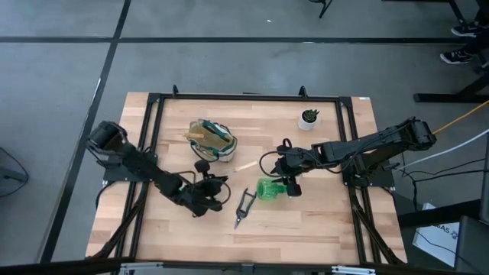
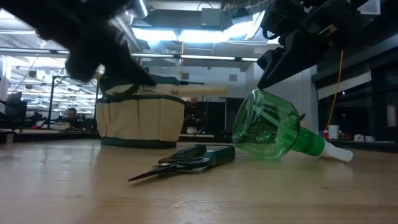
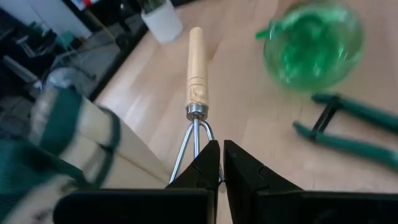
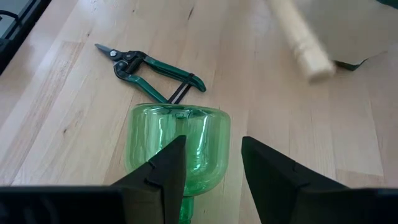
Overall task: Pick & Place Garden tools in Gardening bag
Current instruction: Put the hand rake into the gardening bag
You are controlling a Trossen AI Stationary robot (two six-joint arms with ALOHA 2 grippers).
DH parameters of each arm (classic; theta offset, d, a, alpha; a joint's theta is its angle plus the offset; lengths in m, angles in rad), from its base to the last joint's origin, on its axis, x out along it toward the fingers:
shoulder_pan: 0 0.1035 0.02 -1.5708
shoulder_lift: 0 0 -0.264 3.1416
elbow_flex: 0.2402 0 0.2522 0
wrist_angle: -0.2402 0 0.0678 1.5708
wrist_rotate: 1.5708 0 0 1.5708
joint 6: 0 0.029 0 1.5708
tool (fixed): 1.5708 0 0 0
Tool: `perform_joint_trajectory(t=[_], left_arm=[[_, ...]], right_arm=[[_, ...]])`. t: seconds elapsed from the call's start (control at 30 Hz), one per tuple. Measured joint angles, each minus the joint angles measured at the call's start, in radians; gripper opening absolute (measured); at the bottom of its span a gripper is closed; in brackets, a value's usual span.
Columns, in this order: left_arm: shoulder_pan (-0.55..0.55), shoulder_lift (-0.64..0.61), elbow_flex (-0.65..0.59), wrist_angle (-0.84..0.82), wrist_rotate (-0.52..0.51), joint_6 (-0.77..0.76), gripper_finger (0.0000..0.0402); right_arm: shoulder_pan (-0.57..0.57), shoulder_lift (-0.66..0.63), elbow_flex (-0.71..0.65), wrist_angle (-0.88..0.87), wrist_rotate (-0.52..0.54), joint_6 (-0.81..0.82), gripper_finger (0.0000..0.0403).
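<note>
My left gripper (image 3: 221,146) is shut on a wooden-handled tool with metal prongs (image 3: 196,68), just near of the cream and green gardening bag (image 1: 212,140). It also shows in the high view (image 1: 218,186). The green spray bottle (image 1: 267,189) lies on its side on the table, white nozzle toward the right edge. My right gripper (image 4: 214,146) is open just above the bottle's neck end; whether it touches the bottle I cannot tell. The green-handled pruning shears (image 1: 243,208) lie flat on the table near of the bottle. My left gripper pinches the tool's metal prongs (image 3: 194,134) between its two fingers, just behind the ferrule. The tool runs on straight ahead of the fingers, wooden handle (image 1: 246,166) pointing toward the table's far right. It is lifted clear of the table, about level (image 2: 202,91).
The bag holds other wooden-handled tools (image 1: 200,136). A small plant in a white pot (image 1: 309,117) stands at the far right. A black frame (image 1: 244,97) runs around the tabletop. Bare wood lies along the near edge.
</note>
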Motion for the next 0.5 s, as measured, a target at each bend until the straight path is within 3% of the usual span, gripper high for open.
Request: perform_joint_trajectory(t=[0.27, 0.5], left_arm=[[-0.017, -0.175, 0.0, -0.01, -0.051, 0.16, 0.0007], [0.007, -0.345, 0.001, -0.142, -0.059, 0.222, 0.0007]], right_arm=[[0.0, 0.0, 0.0, 0.0, 0.0, 0.0, 0.0158], [0.0, 0.0, 0.0, 0.0, 0.0, 0.0, 0.0158]])
